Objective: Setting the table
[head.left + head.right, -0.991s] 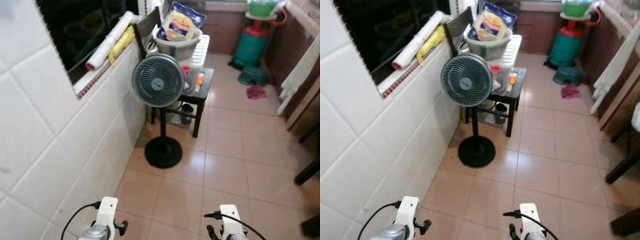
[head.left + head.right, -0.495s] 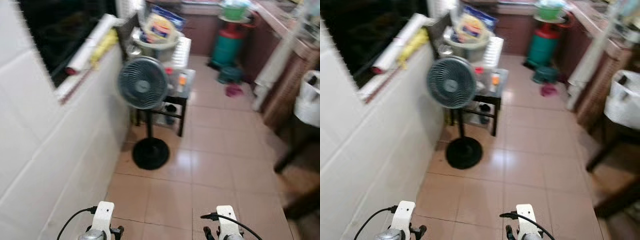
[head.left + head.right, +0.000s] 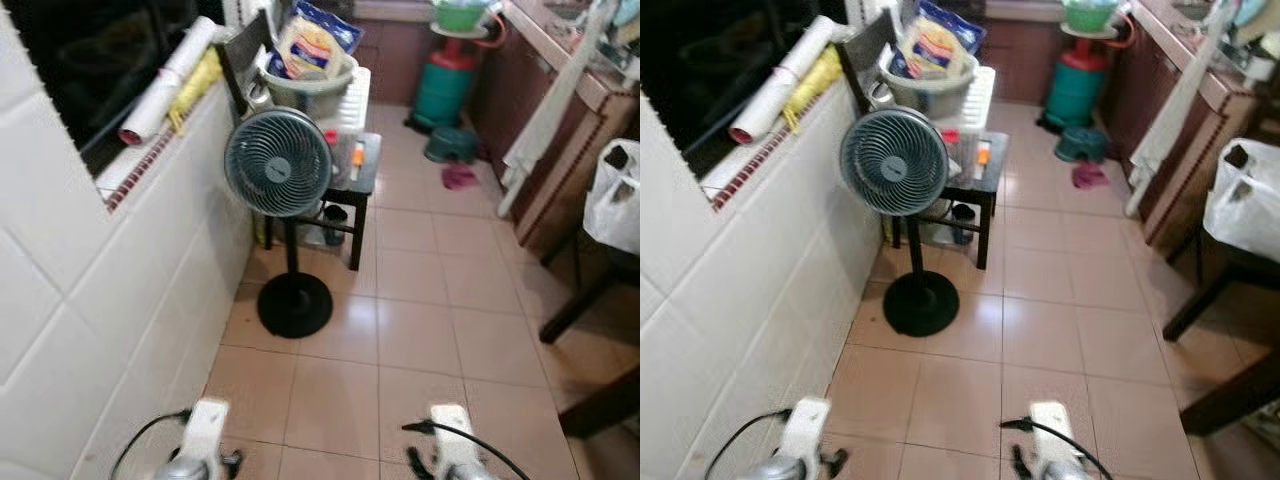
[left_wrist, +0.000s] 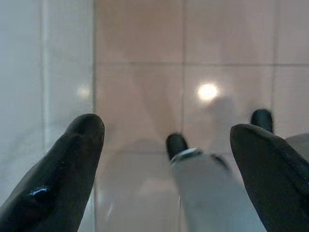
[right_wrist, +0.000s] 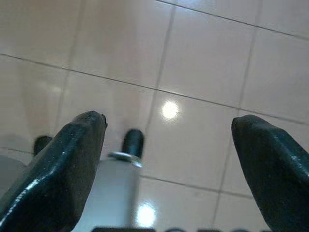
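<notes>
No dishes or cutlery are in sight. My left arm [image 3: 205, 445] and right arm [image 3: 450, 450] hang low at the bottom edge of the eye views. In the left wrist view my left gripper [image 4: 166, 128] is open, its black fingers [image 4: 72, 164] wide apart over pink floor tiles with nothing between them. In the right wrist view my right gripper [image 5: 167, 120] is open too, empty above the same tiles. A dark wooden table leg [image 3: 575, 315] stands at the right edge, with a white plastic bag [image 3: 615, 205] above it.
A standing fan [image 3: 278, 162] on a black round base [image 3: 295, 305] stands by the white tiled wall [image 3: 100, 300]. Behind it a small black chair [image 3: 362, 180] carries a grey basin [image 3: 310, 88]. Farther back is a green gas cylinder [image 3: 443, 85]. A wooden counter [image 3: 560, 150] lines the right.
The camera has swung to the right, so the fan sits further left and the white bag and dark table leg have come further into view. Both arms hang as before.
</notes>
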{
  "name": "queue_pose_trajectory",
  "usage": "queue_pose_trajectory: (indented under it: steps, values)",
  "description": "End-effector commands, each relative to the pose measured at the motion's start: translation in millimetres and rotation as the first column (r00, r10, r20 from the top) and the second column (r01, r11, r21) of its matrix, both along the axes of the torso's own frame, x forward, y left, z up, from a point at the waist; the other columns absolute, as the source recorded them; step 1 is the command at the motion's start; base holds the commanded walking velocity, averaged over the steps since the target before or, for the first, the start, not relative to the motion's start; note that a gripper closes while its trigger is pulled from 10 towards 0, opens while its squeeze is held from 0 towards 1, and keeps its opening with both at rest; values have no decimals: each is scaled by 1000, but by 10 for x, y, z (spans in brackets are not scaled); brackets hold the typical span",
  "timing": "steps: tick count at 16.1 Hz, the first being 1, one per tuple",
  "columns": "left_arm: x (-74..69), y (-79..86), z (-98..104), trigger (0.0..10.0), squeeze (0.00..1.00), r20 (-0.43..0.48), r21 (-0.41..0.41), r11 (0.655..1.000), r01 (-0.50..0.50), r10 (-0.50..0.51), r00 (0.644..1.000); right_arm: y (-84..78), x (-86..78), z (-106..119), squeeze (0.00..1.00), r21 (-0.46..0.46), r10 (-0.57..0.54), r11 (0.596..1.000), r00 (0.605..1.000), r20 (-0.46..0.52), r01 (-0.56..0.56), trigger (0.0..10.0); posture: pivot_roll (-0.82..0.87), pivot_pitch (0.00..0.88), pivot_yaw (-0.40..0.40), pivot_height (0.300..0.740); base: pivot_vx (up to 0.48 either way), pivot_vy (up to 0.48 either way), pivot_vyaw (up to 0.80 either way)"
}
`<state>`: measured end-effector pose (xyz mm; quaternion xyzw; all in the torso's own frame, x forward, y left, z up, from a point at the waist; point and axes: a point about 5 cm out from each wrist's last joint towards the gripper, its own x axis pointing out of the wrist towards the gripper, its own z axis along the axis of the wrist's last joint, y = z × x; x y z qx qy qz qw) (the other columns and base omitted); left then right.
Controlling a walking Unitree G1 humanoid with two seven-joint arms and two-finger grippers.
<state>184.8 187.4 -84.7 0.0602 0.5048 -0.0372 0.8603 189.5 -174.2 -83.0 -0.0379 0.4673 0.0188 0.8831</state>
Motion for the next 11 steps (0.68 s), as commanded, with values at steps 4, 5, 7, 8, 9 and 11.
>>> queue_pose_trajectory:
  steps: [4,5,7,8,9,11]
  values:
    - [8,-22,1,10000,0,-4,10,1000,21,-21,1000,-25,-22,-8,0,-18,4,1000,1000,-5,-4,10000,-10,0,1,740,0,0,0]
    - [6,-18,0,10000,0,-4,11,1000,21,-21,1000,-22,-22,-9,0,-19,6,1000,1000,-6,-6,10000,-9,0,1,740,0,0,0]
    - [-2,-15,-3,10000,0,-6,14,1000,24,-24,1000,-22,-27,-11,0,-18,7,1000,1000,-7,-7,10000,-7,0,2,740,0,0,0]
    - [-8,-13,-6,10000,0,-8,16,1000,26,-26,1000,-21,-29,-12,0,-19,8,1000,1000,-7,-8,10000,-7,0,2,740,0,0,0]
    - [-12,-11,-8,10000,0,-9,17,1000,27,-26,1000,-20,-30,-13,0,-19,8,1000,1000,-7,-8,10000,-8,0,2,740,0,0,0]
    - [-19,-8,-11,10000,0,-10,18,999,28,-27,1000,-19,-32,-13,0,-18,8,1000,1000,-7,-8,10000,-8,0,4,740,0,0,0]
